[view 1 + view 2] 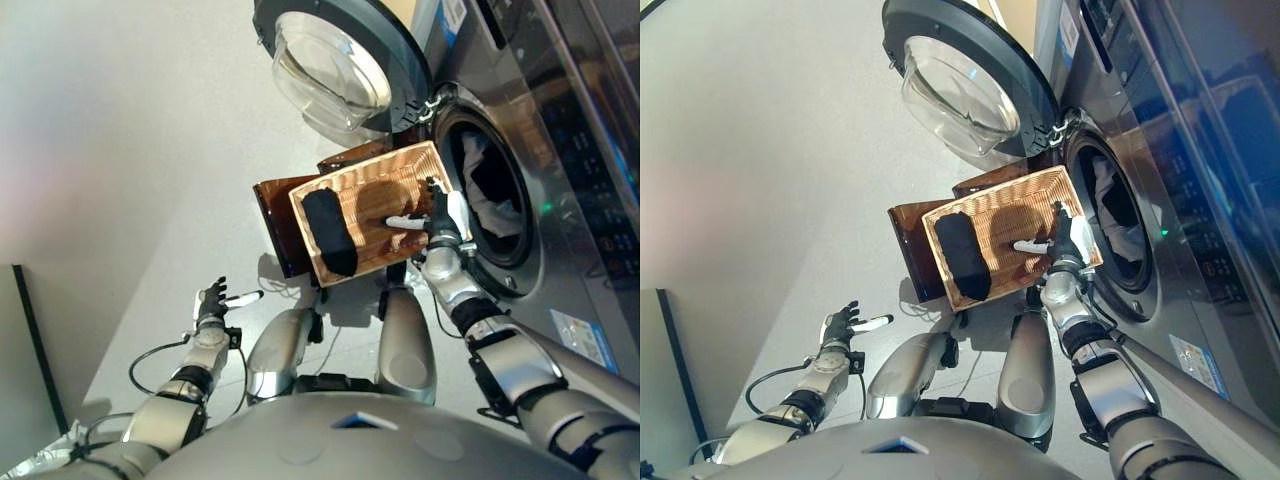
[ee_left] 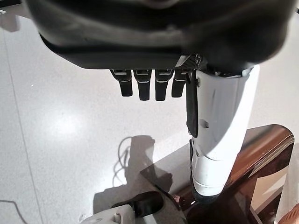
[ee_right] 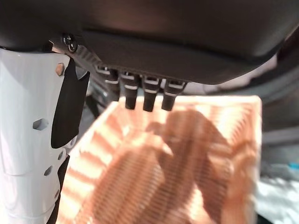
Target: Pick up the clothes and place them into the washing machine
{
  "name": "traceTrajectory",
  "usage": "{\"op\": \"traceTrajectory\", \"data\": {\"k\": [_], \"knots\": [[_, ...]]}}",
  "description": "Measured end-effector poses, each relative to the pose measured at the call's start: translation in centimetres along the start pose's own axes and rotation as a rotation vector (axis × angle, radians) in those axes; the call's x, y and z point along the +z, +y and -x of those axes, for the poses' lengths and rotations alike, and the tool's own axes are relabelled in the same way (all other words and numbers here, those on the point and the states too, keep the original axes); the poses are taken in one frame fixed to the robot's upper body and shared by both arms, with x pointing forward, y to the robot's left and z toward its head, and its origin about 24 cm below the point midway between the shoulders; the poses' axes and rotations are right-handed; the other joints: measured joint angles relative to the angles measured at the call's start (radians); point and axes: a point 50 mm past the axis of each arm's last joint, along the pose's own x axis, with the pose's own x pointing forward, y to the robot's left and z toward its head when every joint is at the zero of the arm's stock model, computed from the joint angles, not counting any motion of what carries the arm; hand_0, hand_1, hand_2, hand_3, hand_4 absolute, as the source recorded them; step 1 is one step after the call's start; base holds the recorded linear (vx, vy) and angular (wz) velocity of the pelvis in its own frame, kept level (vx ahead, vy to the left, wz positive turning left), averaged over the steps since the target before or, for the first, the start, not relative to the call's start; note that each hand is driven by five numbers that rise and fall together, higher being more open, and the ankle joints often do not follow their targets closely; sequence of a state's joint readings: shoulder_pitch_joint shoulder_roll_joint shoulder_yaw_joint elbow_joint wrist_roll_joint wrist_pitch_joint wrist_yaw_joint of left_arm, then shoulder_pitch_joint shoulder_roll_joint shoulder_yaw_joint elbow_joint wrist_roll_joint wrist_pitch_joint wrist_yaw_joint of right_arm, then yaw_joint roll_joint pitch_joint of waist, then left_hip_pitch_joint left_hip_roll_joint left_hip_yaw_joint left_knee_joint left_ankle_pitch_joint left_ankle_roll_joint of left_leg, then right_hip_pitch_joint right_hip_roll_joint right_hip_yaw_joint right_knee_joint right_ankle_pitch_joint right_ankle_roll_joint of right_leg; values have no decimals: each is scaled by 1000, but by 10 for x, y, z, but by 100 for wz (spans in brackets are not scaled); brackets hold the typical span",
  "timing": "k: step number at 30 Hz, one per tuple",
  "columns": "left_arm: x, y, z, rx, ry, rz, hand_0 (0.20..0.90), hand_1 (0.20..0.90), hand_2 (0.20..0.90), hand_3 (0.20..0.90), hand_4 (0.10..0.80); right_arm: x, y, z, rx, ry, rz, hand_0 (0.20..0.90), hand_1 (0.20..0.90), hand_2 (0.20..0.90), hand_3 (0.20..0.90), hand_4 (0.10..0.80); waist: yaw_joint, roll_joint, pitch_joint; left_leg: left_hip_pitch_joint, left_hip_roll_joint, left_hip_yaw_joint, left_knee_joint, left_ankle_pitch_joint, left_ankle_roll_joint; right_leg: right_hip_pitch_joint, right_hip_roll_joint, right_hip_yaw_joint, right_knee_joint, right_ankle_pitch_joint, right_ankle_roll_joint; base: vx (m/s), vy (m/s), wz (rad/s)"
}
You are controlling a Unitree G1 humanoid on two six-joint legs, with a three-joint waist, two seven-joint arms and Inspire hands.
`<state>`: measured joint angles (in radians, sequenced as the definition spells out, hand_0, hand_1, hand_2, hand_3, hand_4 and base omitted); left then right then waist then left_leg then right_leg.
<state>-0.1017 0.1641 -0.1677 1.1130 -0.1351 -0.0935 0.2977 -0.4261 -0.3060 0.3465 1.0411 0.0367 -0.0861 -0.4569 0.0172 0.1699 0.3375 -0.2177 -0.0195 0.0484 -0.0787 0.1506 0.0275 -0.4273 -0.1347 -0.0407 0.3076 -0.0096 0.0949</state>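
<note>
The dark garment (image 1: 330,234) lies in the wicker basket (image 1: 400,160) at centre frame, its long axis running top to bottom. The right hand (image 1: 436,218), fingers straight and empty, hovers over the basket's right half, so the garment lies to its left. The left hand (image 1: 213,303), relaxed and empty, sits well apart at lower left. The washing machine (image 1: 520,150) drum is open at the right.

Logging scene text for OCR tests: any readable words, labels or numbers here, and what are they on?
None can be read.
Sticker on the washing machine front, low corner: print too small.
Label at the machine's top edge: blurred.
Control panel markings: too small.
Basket and dark garment: no text.
</note>
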Motion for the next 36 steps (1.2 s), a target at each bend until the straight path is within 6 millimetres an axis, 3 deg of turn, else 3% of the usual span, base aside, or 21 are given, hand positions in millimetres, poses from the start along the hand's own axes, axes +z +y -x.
{"op": "traceTrajectory", "data": {"k": [3, 7, 11, 18, 27, 31, 36], "knots": [[-3, 0, 0, -2, 15, -7, 900, 900, 900, 900, 800, -7, 8, 3, 29, 69, -82, 900, 900, 900, 900, 800, 3, -9, -4, -8, 5, -9, 0, 2, -3, 3, 2, -14, -1, 1, -7, -49, -43, 14], [-1, -1, -1, -9, 16, -6, 900, 900, 900, 900, 800, -16, 6, 2, 8, 172, -236, 900, 900, 900, 900, 800, 7, -8, -6, -40, 18, -23, 9, 15, -21, 6, -10, -72, 0, -4, -17, 1, 14, 41], [-6, 1, 0, -7, 35, 7, 900, 900, 900, 900, 800, -18, 7, 2, 5, 207, -266, 900, 900, 900, 900, 800, 44, -9, -5, -46, 28, -23, 19, 17, -23, 35, -11, -113, -15, -9, -22, -7, 25, 27], [-4, 7, -2, 11, 36, 26, 900, 900, 900, 900, 800, 13, 12, -7, 47, 126, -275, 900, 900, 900, 900, 800, 90, -25, 7, -92, 30, -28, 39, 19, -26, 37, -20, -164, -35, -8, -11, 13, 28, 20], [11, 33, -10, 73, -5, 8, 900, 900, 900, 900, 800, 65, 36, -8, 136, 1, -291, 900, 900, 900, 900, 800, 127, -127, 79, -105, 23, -31, 43, 18, -24, 36, -23, -163, -54, 1, -10, 8, 19, 5], [31, 33, -15, 75, -55, 15, 900, 900, 900, 900, 800, 79, 43, -6, 160, -34, -287, 900, 900, 900, 900, 800, 142, -136, 104, -106, 23, -30, 46, 18, -24, 38, -23, -162, -58, 3, -7, -1, 4, -1], [33, 33, -15, 73, -60, 15, 900, 900, 900, 900, 800, 88, 53, -2, 191, -62, -258, 900, 900, 900, 900, 800, 140, -140, 108, -106, 23, -28, 69, 7, -9, 54, -21, -162, -70, 8, -8, -5, 5, -1]]}}
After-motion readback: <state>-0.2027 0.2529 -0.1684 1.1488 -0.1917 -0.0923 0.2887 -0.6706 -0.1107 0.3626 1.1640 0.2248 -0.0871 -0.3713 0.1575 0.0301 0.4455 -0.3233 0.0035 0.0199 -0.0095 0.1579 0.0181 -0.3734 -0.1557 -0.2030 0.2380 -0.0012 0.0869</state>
